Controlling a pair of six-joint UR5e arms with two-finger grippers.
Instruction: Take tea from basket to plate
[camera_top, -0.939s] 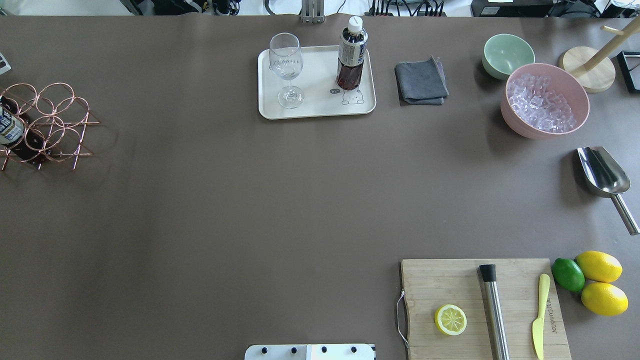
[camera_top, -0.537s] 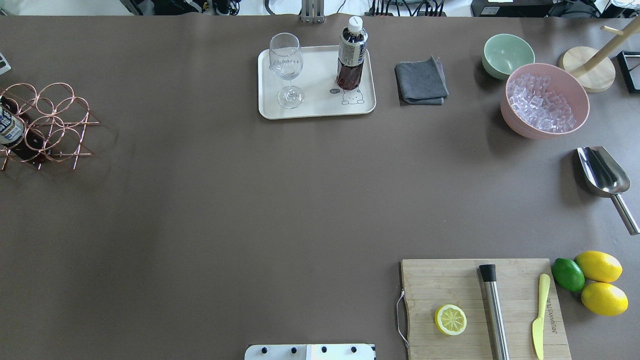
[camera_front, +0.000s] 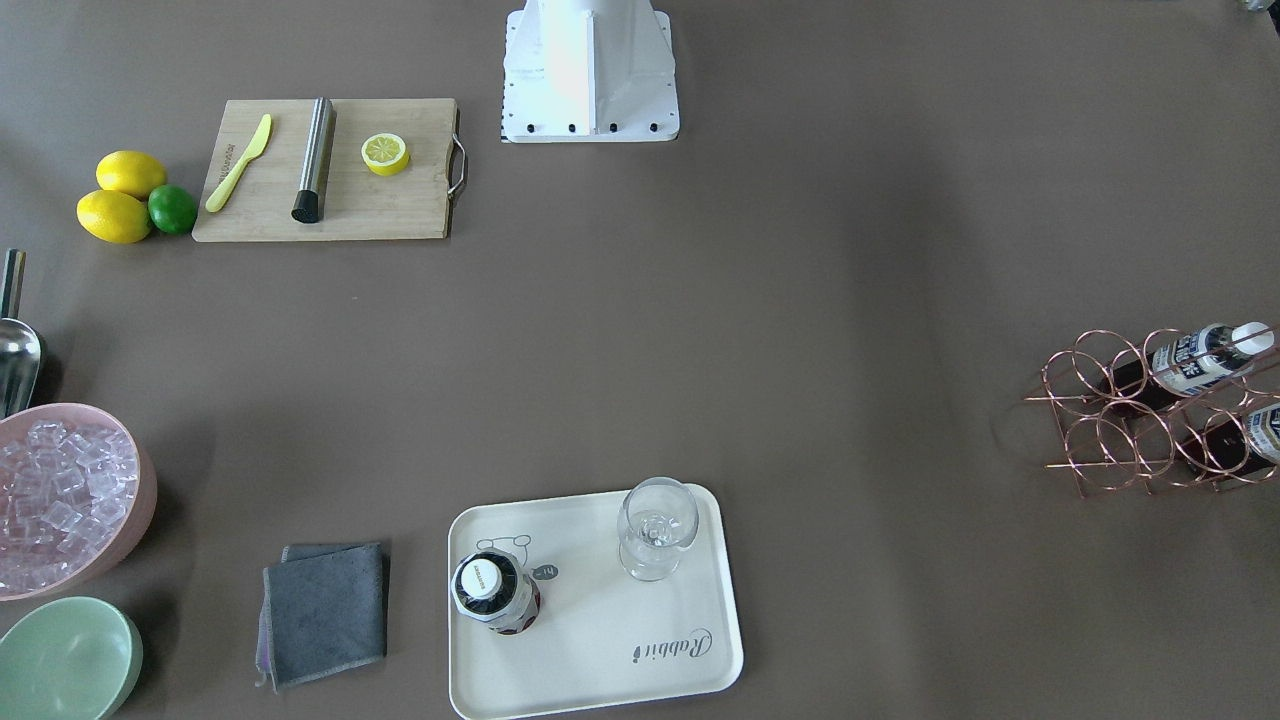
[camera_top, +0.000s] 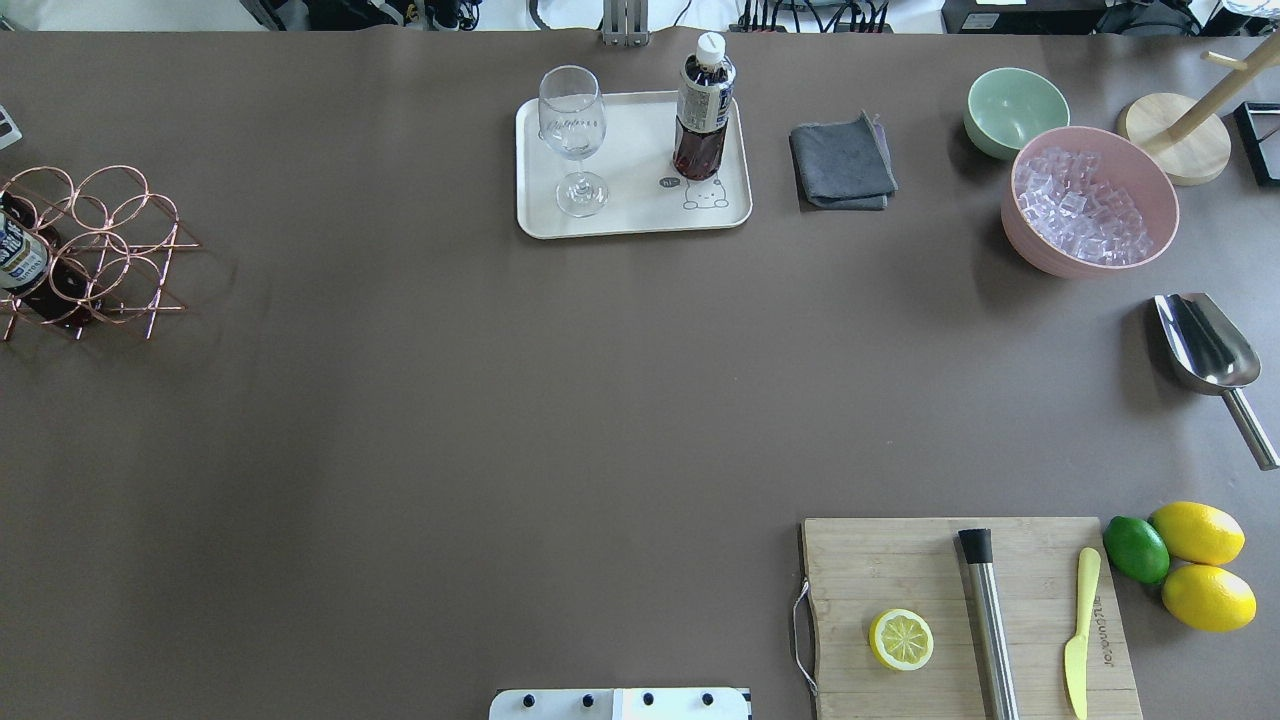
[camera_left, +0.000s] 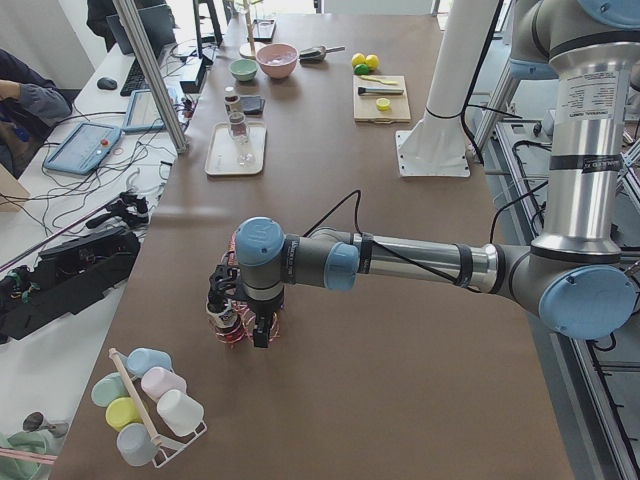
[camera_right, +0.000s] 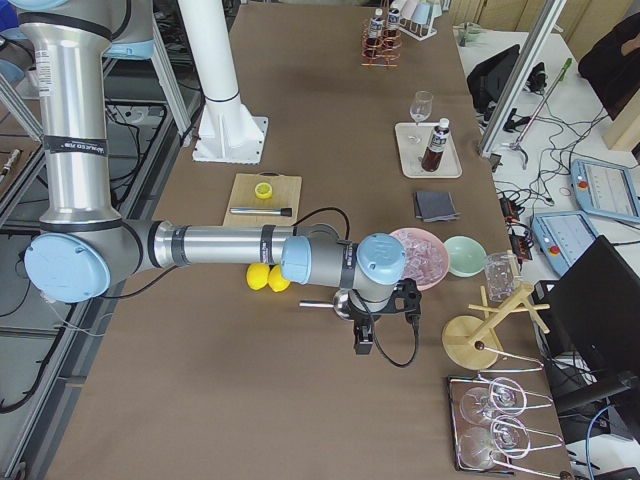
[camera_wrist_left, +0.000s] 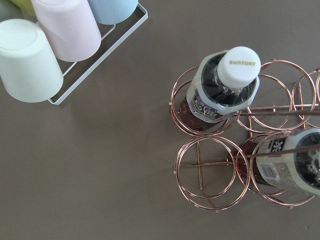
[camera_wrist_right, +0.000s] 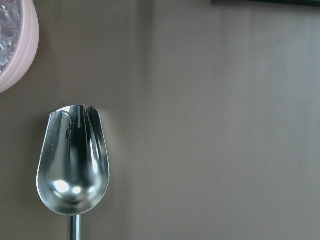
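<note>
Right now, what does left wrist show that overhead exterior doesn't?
Left wrist only: a rack of pastel cups and the SUNTORY cap of a basket bottle, which the overhead frame cuts off. Overhead only: the plate carrying a tea bottle and a wine glass, plus the cutting board and ice bowl. Both: the basket with tea in it.

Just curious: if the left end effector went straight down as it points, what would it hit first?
Probably the bare table top beside the rose-gold wire basket; exact depth is unclear.
</note>
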